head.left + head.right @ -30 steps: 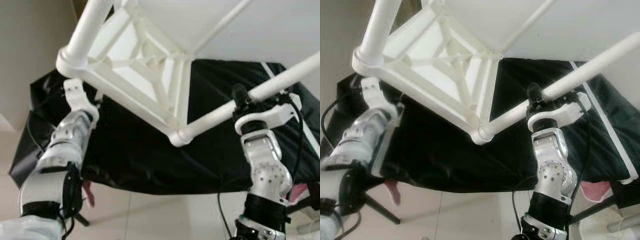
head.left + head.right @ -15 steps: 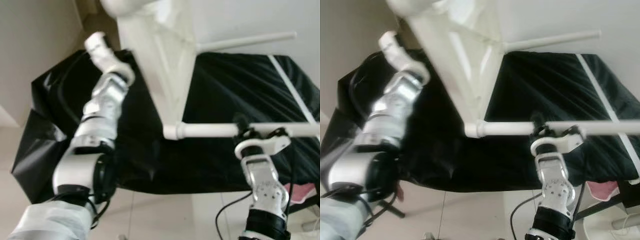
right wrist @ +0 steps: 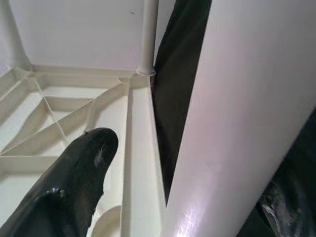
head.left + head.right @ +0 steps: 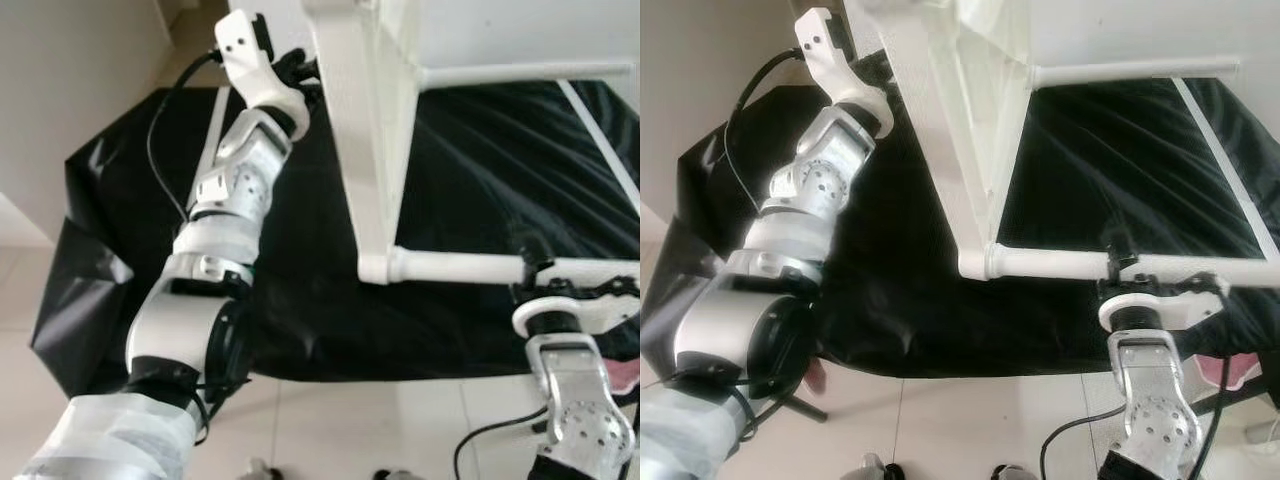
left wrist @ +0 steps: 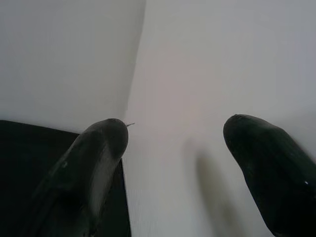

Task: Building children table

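The white children's table (image 4: 368, 150) hangs tipped on its side over the black cloth, its top almost upright and its ribbed underside (image 3: 64, 113) facing right. Two round legs point right: an upper one (image 4: 520, 72) and a lower one (image 4: 450, 268). My right gripper (image 4: 535, 268) is shut on the lower leg, which runs between its fingers (image 3: 84, 173) in the right wrist view. My left arm reaches high, and the left gripper (image 4: 295, 68) is at the table top's flat outer face. In the left wrist view its fingers (image 5: 98, 158) stand apart against the flat white panel.
A black cloth (image 4: 480, 180) with a white strip (image 4: 600, 130) covers the low surface under the table. Pale tiled floor (image 4: 330, 430) lies in front. A plain wall (image 4: 70, 90) rises at the left. Something pink (image 4: 625, 375) sits at the right edge.
The table has swung from a slant to nearly upright on its side. My left arm rose high. The right gripper dropped lower, and the leg it holds is now level.
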